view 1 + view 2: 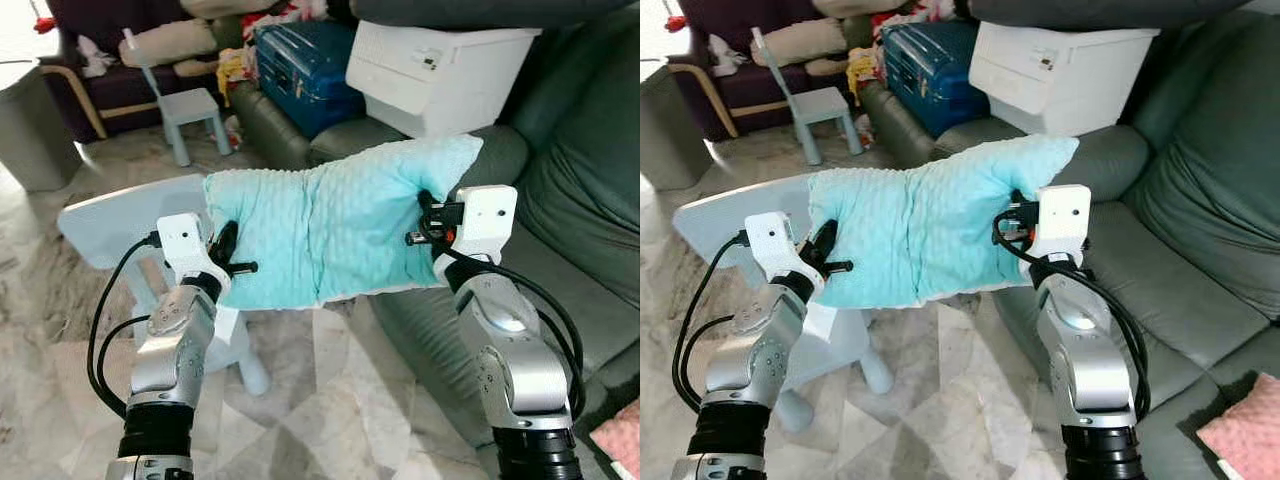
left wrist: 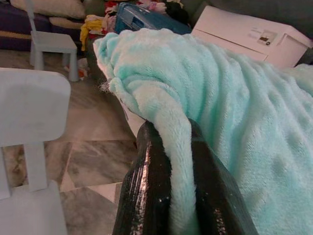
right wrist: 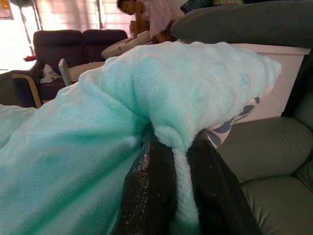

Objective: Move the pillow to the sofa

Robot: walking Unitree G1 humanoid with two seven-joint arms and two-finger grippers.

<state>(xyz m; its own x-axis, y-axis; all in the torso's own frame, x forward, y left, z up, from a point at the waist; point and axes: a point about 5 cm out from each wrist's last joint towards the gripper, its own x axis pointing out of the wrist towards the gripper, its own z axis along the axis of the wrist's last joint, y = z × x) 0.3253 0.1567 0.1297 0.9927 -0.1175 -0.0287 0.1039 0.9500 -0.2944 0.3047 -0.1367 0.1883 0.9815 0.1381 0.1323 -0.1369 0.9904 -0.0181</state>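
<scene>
The pale-teal pillow hangs in the air between my arms, over the sofa edge and small chair. My left gripper is clamped on its left edge, my right gripper on its right edge.

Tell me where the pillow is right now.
The mint pillow hangs in the air, pinched at each end by the left gripper and right gripper, over the sofa arm's edge, beside the pale blue chair.
</scene>
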